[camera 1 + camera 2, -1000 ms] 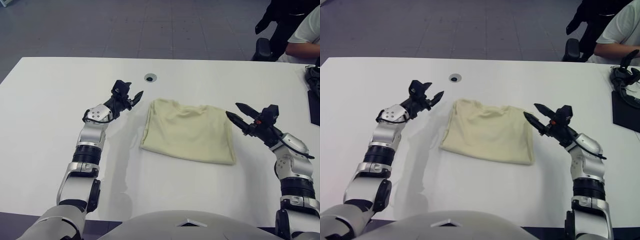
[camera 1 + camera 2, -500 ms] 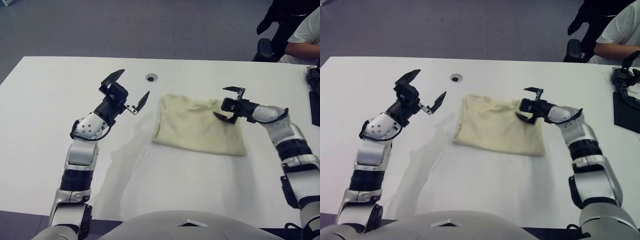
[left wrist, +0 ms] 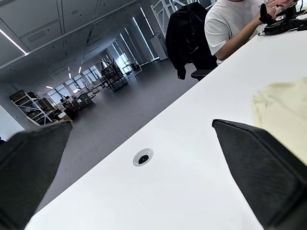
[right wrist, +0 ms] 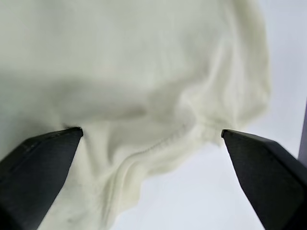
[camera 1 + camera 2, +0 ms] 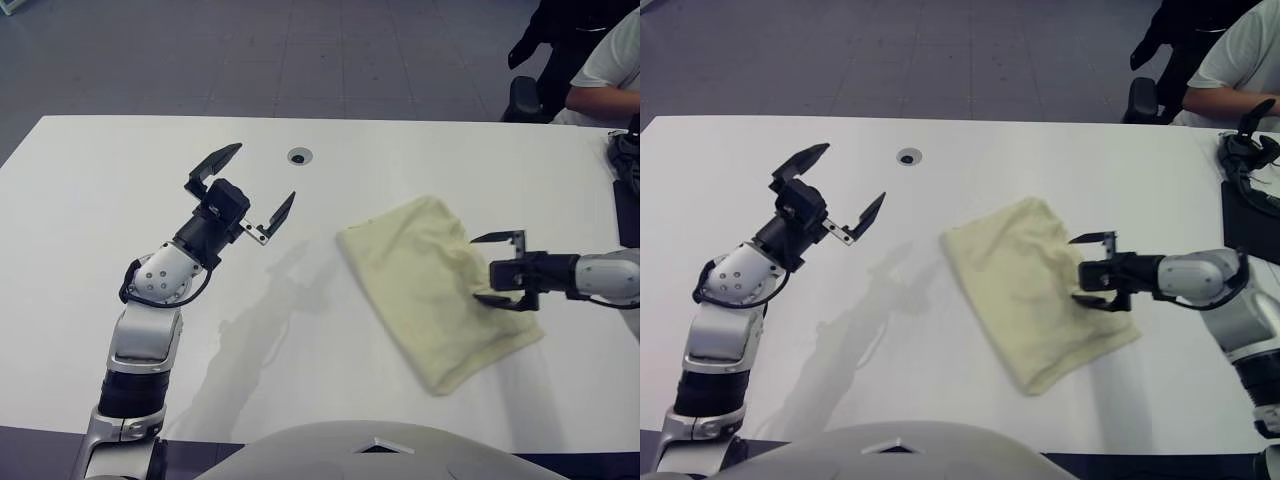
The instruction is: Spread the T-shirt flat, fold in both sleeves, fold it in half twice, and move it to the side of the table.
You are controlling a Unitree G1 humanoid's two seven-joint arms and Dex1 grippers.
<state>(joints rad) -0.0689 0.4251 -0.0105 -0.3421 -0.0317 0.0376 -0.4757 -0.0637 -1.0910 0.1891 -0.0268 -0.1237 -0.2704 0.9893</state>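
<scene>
Left eye view: folded pale-yellow T-shirt [image 5: 420,280] askew; left tool [image 5: 262,173] agape; right tool [image 5: 477,269] agape, perhaps touching.

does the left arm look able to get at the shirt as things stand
Probably yes, with a long reach: only bare table lies between the open left end effector and the shirt, which lies at the right end effector.

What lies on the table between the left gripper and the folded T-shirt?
In the head views, only bare white table lies between the left gripper and the T-shirt.
</scene>
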